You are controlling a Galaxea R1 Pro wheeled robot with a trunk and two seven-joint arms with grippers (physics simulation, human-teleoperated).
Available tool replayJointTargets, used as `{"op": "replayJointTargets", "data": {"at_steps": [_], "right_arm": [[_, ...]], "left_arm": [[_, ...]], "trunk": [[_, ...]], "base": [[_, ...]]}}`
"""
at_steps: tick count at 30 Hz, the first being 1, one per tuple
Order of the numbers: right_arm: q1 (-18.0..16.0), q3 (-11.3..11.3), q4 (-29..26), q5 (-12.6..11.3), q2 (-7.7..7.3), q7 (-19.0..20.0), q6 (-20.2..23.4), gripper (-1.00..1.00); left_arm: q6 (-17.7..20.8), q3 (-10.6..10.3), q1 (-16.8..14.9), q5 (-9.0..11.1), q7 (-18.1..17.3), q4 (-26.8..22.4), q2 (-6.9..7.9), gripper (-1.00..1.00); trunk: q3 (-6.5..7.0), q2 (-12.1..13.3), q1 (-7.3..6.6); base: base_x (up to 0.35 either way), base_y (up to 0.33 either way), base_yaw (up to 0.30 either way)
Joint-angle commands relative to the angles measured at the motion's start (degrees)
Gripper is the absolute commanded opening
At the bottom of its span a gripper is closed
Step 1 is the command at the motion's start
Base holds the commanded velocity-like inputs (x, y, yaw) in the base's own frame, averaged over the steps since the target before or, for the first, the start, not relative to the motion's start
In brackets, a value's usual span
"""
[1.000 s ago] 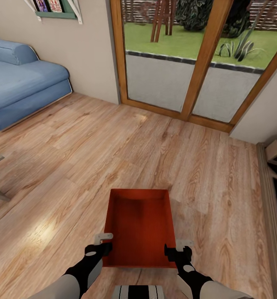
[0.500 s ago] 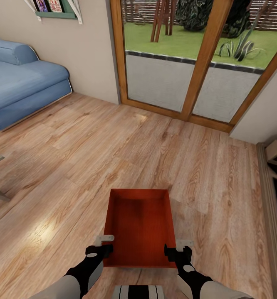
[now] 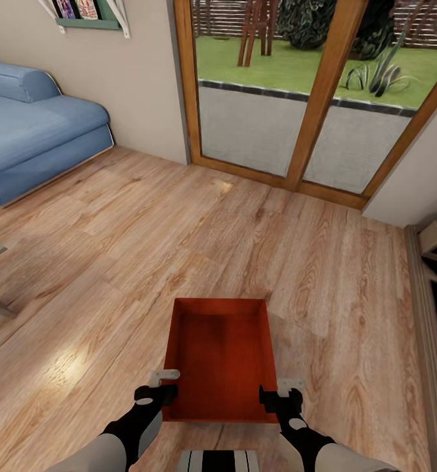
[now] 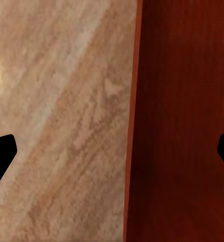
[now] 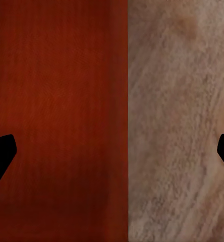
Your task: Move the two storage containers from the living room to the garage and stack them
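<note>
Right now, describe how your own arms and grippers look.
Both arms have light grey forearm shells that change to black at the wrists. The left gripper and right gripper are black blocks, each carrying a small pale grey bracket-like plate on its outer side. In the wrist views the fingertips show as plain black wedges. No cables or markings are visible.

The blue sofa (image 3: 35, 131) is cut off at the edge.

Black hands (image 3: 154, 394), grey-white forearms, silver finger brackets
</note>
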Motion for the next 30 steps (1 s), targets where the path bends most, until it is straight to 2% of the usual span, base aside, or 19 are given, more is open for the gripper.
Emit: {"op": "replayJointTargets", "data": {"at_steps": [1, 10, 30], "right_arm": [[-0.03, 0.5, 0.06, -0.58, 0.02, -0.15, -0.21, 1.0], [-0.03, 0.5, 0.06, -0.58, -0.01, -0.15, -0.22, 1.0], [-0.03, 0.5, 0.06, -0.58, -0.18, -0.15, -0.6, 1.0]], "left_arm": [[-0.08, 0.19, -0.02, -0.24, 0.15, 0.01, -0.02, 1.0], [-0.08, 0.21, -0.02, -0.21, 0.2, -0.16, -0.07, 1.0], [-0.11, 0.16, -0.02, -0.15, 0.06, 0.19, 0.09, 1.0]], "trunk": [[-0.03, -0.01, -0.01], [-1.47, -3.22, 1.75], [-1.47, -3.22, 1.75]], "base": [[0.0, 0.0, 0.0], [0.0, 0.0, 0.0], [0.0, 0.0, 0.0]]}}
